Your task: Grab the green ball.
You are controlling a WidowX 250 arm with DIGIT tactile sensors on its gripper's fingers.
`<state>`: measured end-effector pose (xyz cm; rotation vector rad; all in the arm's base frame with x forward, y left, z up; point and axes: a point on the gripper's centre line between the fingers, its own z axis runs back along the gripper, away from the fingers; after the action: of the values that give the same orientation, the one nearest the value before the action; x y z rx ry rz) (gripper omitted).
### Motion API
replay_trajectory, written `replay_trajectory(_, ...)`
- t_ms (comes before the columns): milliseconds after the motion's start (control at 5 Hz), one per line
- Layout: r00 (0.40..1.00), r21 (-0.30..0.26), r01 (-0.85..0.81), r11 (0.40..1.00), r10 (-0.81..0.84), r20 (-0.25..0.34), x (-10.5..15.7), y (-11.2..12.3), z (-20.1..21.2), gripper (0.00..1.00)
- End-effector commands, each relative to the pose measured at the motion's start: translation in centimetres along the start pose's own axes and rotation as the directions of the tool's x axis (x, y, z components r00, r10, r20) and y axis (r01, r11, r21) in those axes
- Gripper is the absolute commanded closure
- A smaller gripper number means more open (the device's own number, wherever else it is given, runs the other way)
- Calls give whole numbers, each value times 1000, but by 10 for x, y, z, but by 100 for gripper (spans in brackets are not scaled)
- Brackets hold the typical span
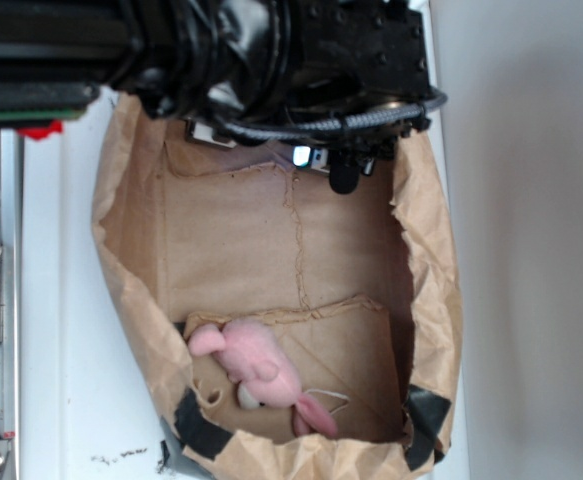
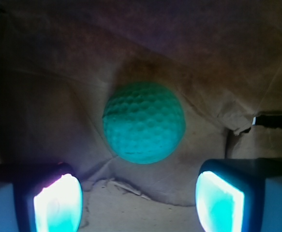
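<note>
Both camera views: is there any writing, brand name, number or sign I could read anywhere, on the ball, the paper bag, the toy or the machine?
None can be read.
Mint-green dimpled round ball: no print shows on the side facing the wrist camera.
Crumpled brown paper bag: plain, only creases and black tape.
Pink plush toy: no tag or label visible.
Black robot arm: no legible marking; one small lit spot, not text.
End effector: glowing pads, unmarked.
</note>
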<state>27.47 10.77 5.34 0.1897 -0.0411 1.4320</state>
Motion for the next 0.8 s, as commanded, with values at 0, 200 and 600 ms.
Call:
replay_trajectory(0, 996, -235, -90, 968, 92, -3, 10, 24, 17, 0)
replay_trajectory(200, 993, -241, -118, 963, 118, -15, 10, 23, 15, 0)
replay_trajectory(600, 992, -248, -119, 961, 123, 1, 13, 23, 8, 0)
